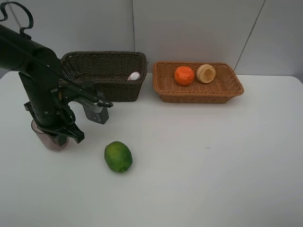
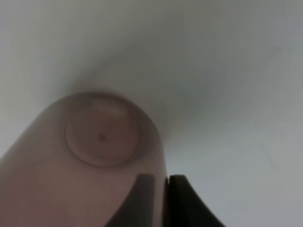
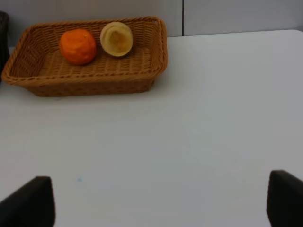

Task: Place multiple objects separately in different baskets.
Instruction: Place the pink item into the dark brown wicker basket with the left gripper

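The cup (image 1: 43,140) stands upright on the white worktop (image 1: 213,165) at its left side, mouth up, mostly hidden under the left arm. The left tool (image 2: 165,183) is closed on the cup's wall, one finger (image 2: 144,198) showing through the tinted plastic and the other outside. A lime (image 1: 118,157) lies near, to the right and nearer the front edge, apart from the cup. Behind stand the dark basket (image 1: 102,90), with something white (image 1: 134,75) peeping over its wall, and beside it the tan basket (image 1: 199,94), long axis left to right, holding an orange (image 1: 184,75) and a pale fruit (image 1: 206,73) side by side. The right tool (image 3: 158,194) hangs open over bare worktop.
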Robot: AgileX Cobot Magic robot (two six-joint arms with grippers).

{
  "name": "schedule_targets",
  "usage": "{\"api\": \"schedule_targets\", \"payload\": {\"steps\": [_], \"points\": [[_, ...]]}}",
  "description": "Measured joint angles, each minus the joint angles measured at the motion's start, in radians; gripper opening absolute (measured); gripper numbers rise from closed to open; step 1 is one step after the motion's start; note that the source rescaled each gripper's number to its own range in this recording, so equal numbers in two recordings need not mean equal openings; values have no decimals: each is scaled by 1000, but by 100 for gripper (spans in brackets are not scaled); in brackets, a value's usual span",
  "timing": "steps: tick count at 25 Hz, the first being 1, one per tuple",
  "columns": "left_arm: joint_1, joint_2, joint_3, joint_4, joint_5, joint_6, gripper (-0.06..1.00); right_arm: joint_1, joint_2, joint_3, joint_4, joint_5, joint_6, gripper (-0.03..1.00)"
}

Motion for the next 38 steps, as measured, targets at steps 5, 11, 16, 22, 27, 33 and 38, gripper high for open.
{"api": "schedule_targets", "payload": {"steps": [5, 11, 16, 22, 27, 33, 38], "points": [[0, -66, 0, -3, 51, -2, 0, 0, 0, 0, 0, 0, 0, 97], [0, -218, 0, -6, 111, -3, 0, 0, 0, 0, 0, 0, 0, 97], [0, -323, 0, -30, 137, -4, 0, 0, 0, 0, 0, 0, 0, 97], [0, -354, -13, -86, 130, -24, 0, 0, 0, 0, 0, 0, 0, 97], [0, -354, -133, -115, 98, -26, 0, 0, 0, 0, 0, 0, 0, 97], [16, -342, -332, -99, -37, -26, 0, 0, 0, 0, 0, 0, 0, 97], [63, -243, -463, -49, -103, -26, 0, 0, 0, 0, 0, 0, 0, 97]]}}
